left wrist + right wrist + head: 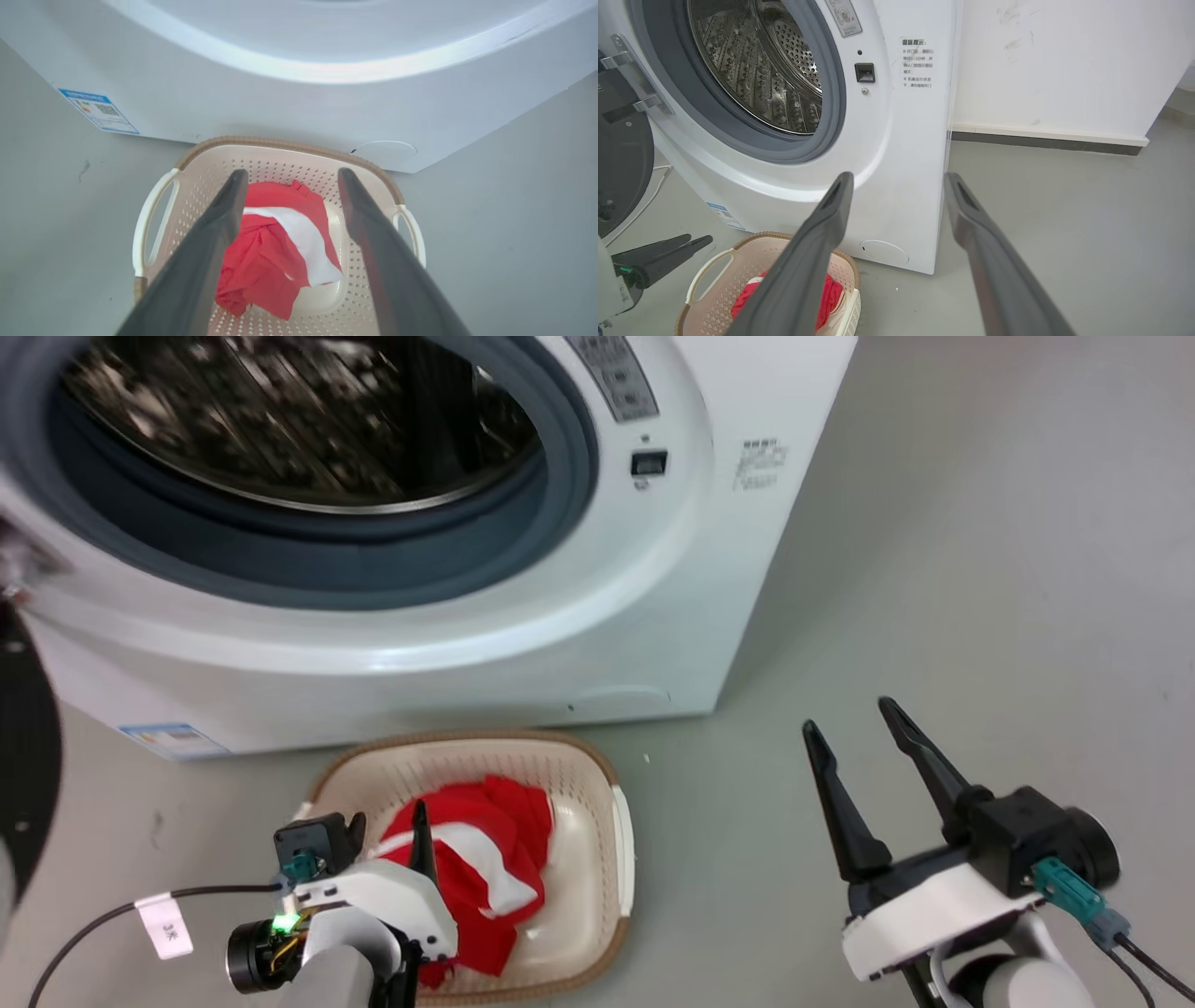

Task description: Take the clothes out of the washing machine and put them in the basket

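The clothes lie as one red-and-white bundle inside the basket, towards its left side, on the bottom. The basket stands on the floor just in front of the washing machine, with its far rim close to the machine's base panel.

My left tool hangs over the basket, spread wide and holding nothing. In the left wrist view the bundle lies between the two fingers and beyond them. No fingertip touches the fabric. My right tool is also spread wide and empty, over bare floor well to the right of the basket.

Hazards, as I judge them:
- Snagging. The left tool is well above the loose folds. If I lift with a fold caught on a finger, the bundle could be dragged over the rim.
- Basket shift. The basket looks light and the floor smooth. A knock from my left forearm could slide it.
- Cable. A black cable with a white tag trails from my left wrist and could catch on the rim or a handle.
- Door. The open door stands at the left, near my left arm.
- Residue. The drum shows no fabric where I can see it, but the porthole rim hides its near lower part. An item could remain there.

The floor is grey and flat, with a few small marks. At the far right a scuffed white wall meets it at a dark skirting strip.
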Motion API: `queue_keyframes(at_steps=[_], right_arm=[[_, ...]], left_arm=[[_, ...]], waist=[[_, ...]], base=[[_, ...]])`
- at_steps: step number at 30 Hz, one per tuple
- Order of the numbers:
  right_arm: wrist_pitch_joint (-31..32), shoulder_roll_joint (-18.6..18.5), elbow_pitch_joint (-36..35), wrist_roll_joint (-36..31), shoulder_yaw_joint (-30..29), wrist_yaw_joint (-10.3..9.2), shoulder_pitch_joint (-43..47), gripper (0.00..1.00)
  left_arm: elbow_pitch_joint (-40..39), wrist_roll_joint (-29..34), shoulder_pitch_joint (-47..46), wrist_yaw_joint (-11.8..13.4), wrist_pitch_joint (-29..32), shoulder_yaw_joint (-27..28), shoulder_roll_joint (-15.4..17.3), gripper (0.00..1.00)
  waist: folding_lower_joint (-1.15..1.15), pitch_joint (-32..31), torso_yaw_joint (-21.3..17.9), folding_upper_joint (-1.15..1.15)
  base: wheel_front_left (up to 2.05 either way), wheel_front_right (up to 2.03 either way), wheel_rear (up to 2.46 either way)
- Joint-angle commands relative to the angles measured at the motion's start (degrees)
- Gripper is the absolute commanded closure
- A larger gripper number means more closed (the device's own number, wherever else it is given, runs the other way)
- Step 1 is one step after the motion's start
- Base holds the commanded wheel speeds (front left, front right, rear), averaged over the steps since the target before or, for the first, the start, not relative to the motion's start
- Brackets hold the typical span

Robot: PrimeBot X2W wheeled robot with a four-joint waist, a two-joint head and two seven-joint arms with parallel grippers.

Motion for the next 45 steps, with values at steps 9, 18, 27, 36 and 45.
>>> queue_keyframes(at_steps=[9, 18, 27, 36, 45], right_arm=[[1.97, 0.09, -0.99, -0.29, -3.25, -0.04, 6.42, 0.0], [3.41, 0.09, -1.8, -0.25, -6.8, -0.04, 10.31, 0.0], [4.54, 0.09, -2.33, -3.21, -10.49, -0.04, 13.33, 0.0], [6.01, 0.1, -3.21, -5.37, -12.64, -0.05, 16.31, 0.0], [6.62, 0.09, -3.57, -5.45, -12.43, -0.04, 16.44, 0.0]], left_arm=[[-17.27, 5.45, 8.66, -0.25, -0.12, -0.33, -0.18, 0.0], [-35.7, 10.71, 14.69, 0.12, -0.12, -2.04, 0.63, 0.0], [-45.23, 12.82, 21.34, 1.15, 1.59, -2.93, 2.67, 0.0], [-46.85, 11.82, 25.7, 1.85, 4.35, -2.58, 3.54, 0.0], [-44.77, 10.5, 24.64, 1.91, 4.76, -2.16, 4.38, 0.0]], waist=[[0.01, -13.64, 5.6, 0.0], [0.01, -18.07, 7.52, 0.0], [0.01, -20.15, 8.1, 0.0], [0.01, -20.78, 7.24, 0.0], [0.01, -20.75, 5.8, 0.0]], base=[[0.0, 0.0, 0.0], [0.0, 0.0, 0.0], [0.0, 0.0, 0.0], [0.0, 0.0, 0.0], [0.0, 0.0, 0.0]])
